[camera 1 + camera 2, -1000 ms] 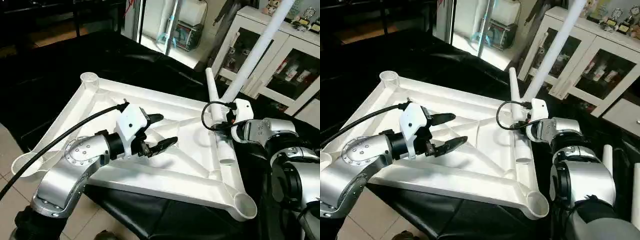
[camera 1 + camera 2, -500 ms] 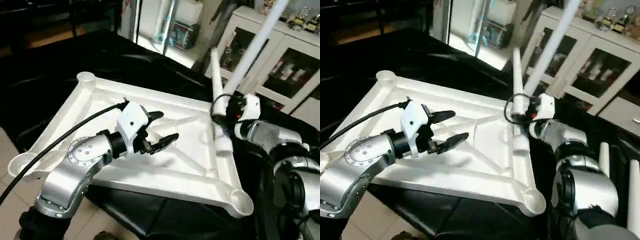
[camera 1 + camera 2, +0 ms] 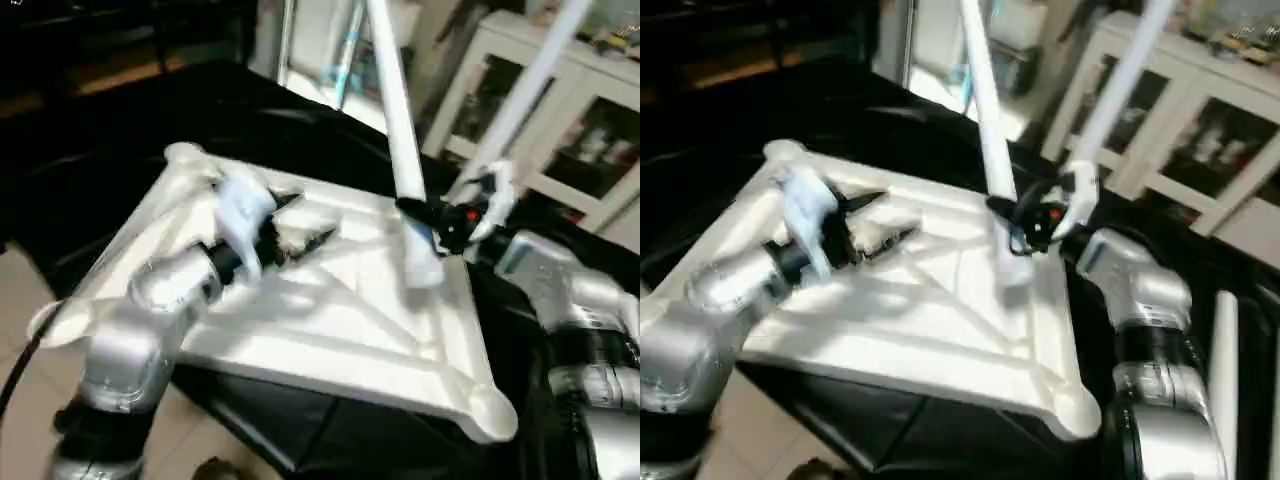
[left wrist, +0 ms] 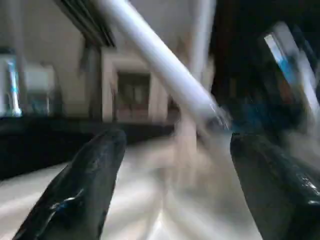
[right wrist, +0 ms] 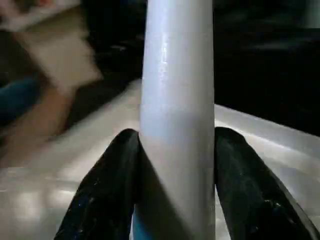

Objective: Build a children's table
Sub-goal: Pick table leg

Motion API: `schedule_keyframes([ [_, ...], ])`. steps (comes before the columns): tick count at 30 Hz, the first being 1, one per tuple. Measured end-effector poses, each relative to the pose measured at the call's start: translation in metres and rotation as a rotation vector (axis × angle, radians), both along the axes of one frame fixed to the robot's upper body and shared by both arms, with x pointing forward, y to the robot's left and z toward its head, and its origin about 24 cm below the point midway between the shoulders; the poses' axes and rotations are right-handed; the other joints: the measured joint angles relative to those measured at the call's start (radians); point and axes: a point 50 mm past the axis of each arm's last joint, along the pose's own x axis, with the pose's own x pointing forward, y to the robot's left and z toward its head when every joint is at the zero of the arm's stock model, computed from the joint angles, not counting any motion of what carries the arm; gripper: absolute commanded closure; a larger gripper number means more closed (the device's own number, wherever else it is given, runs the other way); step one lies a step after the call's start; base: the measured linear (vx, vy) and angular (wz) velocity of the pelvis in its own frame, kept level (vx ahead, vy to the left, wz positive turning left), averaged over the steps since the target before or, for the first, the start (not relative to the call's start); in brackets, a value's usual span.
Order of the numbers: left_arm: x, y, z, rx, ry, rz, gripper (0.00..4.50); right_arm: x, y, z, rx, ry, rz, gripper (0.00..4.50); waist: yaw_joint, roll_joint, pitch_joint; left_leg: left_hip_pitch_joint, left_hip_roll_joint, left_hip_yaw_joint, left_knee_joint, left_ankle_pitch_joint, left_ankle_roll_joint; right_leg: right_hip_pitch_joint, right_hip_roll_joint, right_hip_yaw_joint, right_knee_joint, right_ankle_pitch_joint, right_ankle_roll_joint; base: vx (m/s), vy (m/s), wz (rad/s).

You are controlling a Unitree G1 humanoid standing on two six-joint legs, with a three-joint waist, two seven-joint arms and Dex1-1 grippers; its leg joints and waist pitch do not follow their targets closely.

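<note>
Item: leg (image 3: 398,130), clamped in our right pincer (image 5: 172,165), thick end hanging free above the upturned tabletop (image 3: 330,330), presumably bound for a socket. Our left pincer (image 4: 172,200), fingers apart and empty, hovers over the ribs nearby.

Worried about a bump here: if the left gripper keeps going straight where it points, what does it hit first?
Probably the white leg held by the right gripper; the left gripper aims at it, though depth is unclear.
</note>
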Motion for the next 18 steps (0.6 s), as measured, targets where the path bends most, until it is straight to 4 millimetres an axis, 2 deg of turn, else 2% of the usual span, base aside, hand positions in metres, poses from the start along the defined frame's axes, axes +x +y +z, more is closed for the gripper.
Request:
schedule_keyframes([
  [1, 0.001, -0.002, 0.009, -0.023, -0.021, -0.017, 0.35, -0.007, 0.003, 0.004, 0.025, -0.003, 0.035, 2.7, 0.005, -0.001, 0.0, 0.003, 0.0, 0.0, 0.0, 0.0, 0.0, 0.002, 0.0, 0.0, 0.0, 0.0, 0.0, 0.0, 0.0, 0.0],
  [2, 0.002, -0.004, 0.013, -0.041, -0.03, -0.028, 0.08, -0.012, 0.003, 0.006, 0.038, -0.007, 0.049, 2.7, 0.009, -0.001, -0.001, 0.003, 0.0, 0.0, 0.0, 0.0, 0.0, 0.003, -0.001, 0.0, -0.001, -0.001, 0.001, 0.0, 0.0, 0.0],
  [3, 0.004, -0.007, 0.018, -0.08, -0.032, -0.03, 0.0, -0.022, 0.001, 0.006, 0.053, -0.009, 0.074, 2.7, 0.016, 0.0, 0.0, 0.003, -0.001, 0.0, 0.0, 0.0, 0.0, 0.003, -0.002, 0.0, -0.001, -0.001, 0.001, 0.0, 0.0, 0.0],
  [7, 0.013, -0.006, 0.028, -0.202, -0.001, 0.006, 0.0, -0.048, 0.003, -0.001, 0.116, 0.038, 0.159, 2.7, 0.022, 0.002, 0.001, 0.003, -0.002, 0.001, 0.0, 0.0, 0.0, 0.004, -0.003, 0.0, -0.001, -0.003, 0.007, 0.0, 0.0, 0.0],
  [9, 0.018, -0.005, 0.036, -0.247, 0.008, 0.011, 0.0, -0.057, 0.005, 0.001, 0.149, 0.048, 0.199, 2.7, 0.02, 0.002, 0.001, 0.003, -0.001, 0.001, 0.0, 0.0, 0.0, 0.004, -0.004, -0.001, -0.001, -0.002, 0.007, 0.0, 0.0, 0.0],
  [12, 0.02, -0.013, 0.042, -0.279, 0.029, -0.04, 0.0, -0.066, 0.006, 0.009, 0.16, 0.02, 0.202, 2.7, 0.02, 0.002, 0.0, 0.003, -0.001, 0.001, 0.0, 0.0, 0.0, 0.004, -0.005, -0.003, -0.001, -0.002, 0.008, 0.0, 0.0, 0.0],
  [18, 0.02, -0.027, 0.051, -0.335, 0.068, -0.15, 0.0, -0.075, 0.013, 0.023, 0.188, -0.031, 0.191, 2.7, 0.019, 0.016, 0.0, 0.002, -0.003, 0.001, 0.0, 0.0, 0.0, 0.003, -0.007, -0.003, -0.002, -0.002, 0.008, 0.0, 0.0, 0.0],
])
